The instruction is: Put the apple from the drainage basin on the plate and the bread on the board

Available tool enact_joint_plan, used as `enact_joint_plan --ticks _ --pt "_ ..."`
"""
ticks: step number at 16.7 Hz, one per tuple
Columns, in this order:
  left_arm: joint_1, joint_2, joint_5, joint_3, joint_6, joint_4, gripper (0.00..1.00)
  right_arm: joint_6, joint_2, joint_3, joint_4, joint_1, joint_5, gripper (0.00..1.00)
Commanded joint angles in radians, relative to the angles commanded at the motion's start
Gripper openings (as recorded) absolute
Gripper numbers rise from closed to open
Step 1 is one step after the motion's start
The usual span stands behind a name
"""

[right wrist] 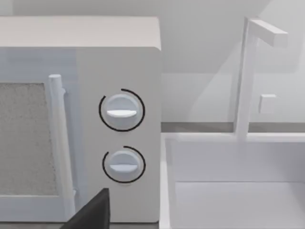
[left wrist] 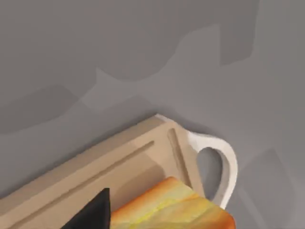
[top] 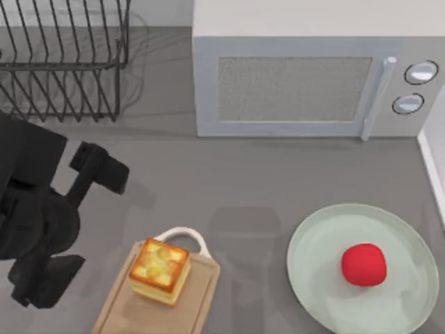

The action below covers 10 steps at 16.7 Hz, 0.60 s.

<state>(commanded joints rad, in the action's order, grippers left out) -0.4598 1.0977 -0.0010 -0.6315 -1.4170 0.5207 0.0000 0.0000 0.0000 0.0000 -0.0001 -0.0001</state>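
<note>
The red apple [top: 363, 264] lies on the pale-green plate [top: 327, 292] at the front right. On the wooden board [top: 191, 306], just below its white loop handle [top: 182, 235], the bread [top: 160, 271] sits upright; the left wrist view shows the board [left wrist: 119, 162] and the bread's toasted top [left wrist: 176, 205]. My left gripper [top: 103, 169] hangs open and empty above the table, up and left of the board, and one dark fingertip [left wrist: 95, 214] shows beside the bread. In the right wrist view, my right gripper's fingertip [right wrist: 95, 212] shows off to one side, open, facing the microwave.
A white microwave [top: 299, 83] with two knobs stands along the back. A black wire rack [top: 62, 62] is at the back left. A white basin with a tap [right wrist: 233, 191] stands to the right of the microwave, its edge [top: 434, 167] showing from above. Bare grey table lies between board and plate.
</note>
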Motion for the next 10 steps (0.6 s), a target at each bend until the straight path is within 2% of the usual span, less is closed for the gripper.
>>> enact_joint_plan --ticks 6,10 --pt "0.215 -0.518 0.006 0.32 0.777 -0.223 1.0 0.0 0.0 0.0 0.0 0.0 0.0 1.0" --pt "0.346 -0.845 0.004 0.497 1.155 -0.374 1.0 0.0 0.0 0.0 0.0 0.0 0.0 1.0"
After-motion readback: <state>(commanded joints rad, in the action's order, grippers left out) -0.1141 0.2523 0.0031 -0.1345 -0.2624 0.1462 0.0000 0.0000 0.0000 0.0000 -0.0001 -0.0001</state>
